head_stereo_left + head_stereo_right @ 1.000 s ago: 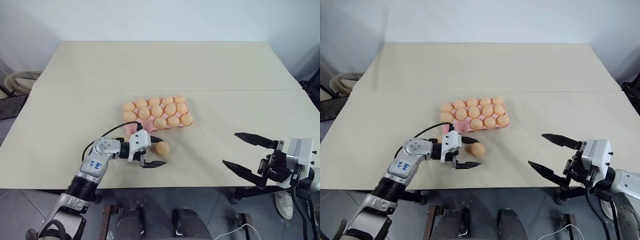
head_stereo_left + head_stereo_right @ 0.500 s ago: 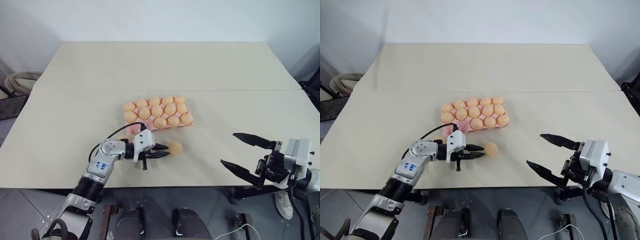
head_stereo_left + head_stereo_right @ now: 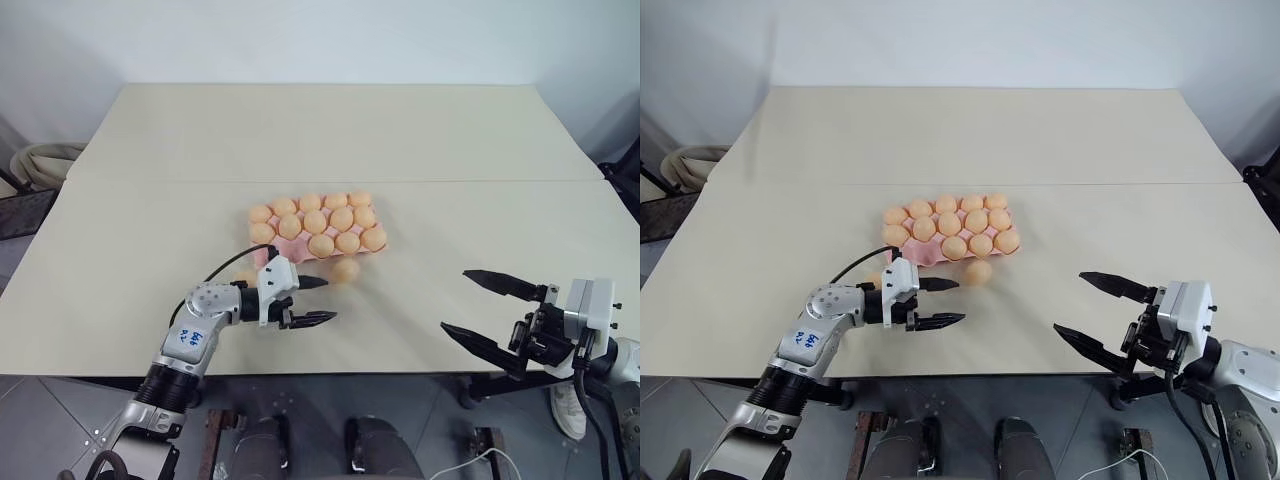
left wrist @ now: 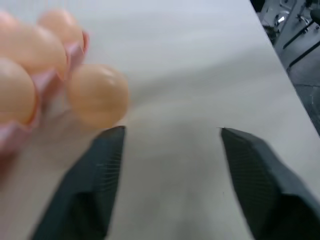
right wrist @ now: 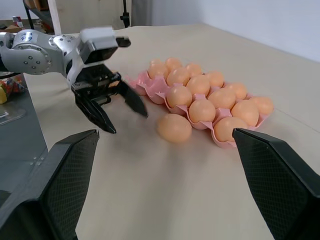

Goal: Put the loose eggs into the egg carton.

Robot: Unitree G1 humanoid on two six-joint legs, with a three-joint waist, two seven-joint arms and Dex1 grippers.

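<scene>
Near table's front edge, my right gripper hangs w/ jaws wide apart, holding nothing. Further in, left gripper also has jaws apart, empty. Loose egg lies on the table just past left fingertips, outside the jaws, against near edge of pink egg carton, nearly full.

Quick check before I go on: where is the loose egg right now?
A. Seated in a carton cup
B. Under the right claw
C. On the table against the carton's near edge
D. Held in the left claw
C: the loose egg lies on the table by the near edge of the egg carton, while the left claw stands open and empty beside it.
</scene>
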